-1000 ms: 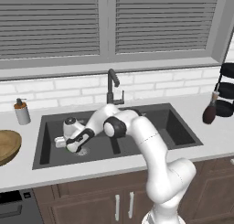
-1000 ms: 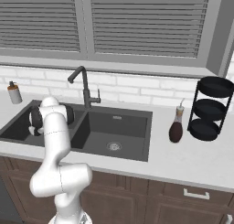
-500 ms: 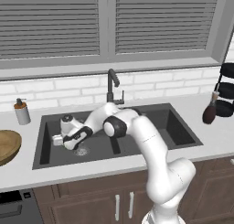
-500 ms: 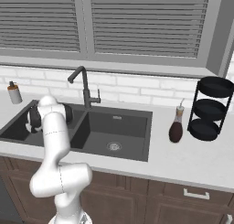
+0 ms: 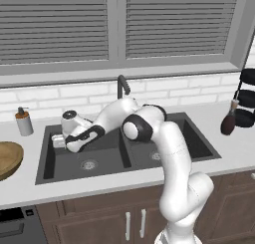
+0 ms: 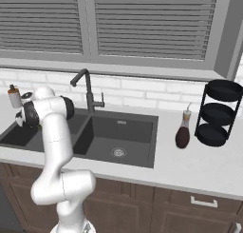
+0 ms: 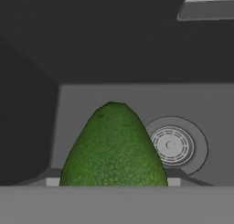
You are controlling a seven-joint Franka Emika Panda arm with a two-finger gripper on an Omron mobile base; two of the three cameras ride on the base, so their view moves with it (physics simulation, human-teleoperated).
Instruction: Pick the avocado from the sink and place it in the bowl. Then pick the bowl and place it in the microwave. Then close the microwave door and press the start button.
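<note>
Green and pebbled, the avocado point(image 7: 114, 147) sits between the gripper's fingers point(image 7: 48, 178), which are closed on it above the left basin of the sink point(image 5: 64, 171), with the drain point(image 7: 172, 145) beyond it. The gripper point(image 5: 59, 141) hangs over that basin. The wooden bowl point(image 5: 7, 159) rests on the counter left of the sink.

one avocado point(image 7: 114, 147), two sink basins point(image 5: 112, 148), two drains point(image 5: 89, 164), one bowl point(image 5: 7, 159), one faucet point(image 6: 85, 88), two bottles point(image 6: 182, 131)

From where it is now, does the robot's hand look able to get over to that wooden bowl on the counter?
Probably yes. The hand is over the left basin of the sink, avocado between its fingers, and the bowl sits on the counter just left, nothing standing between.
</note>
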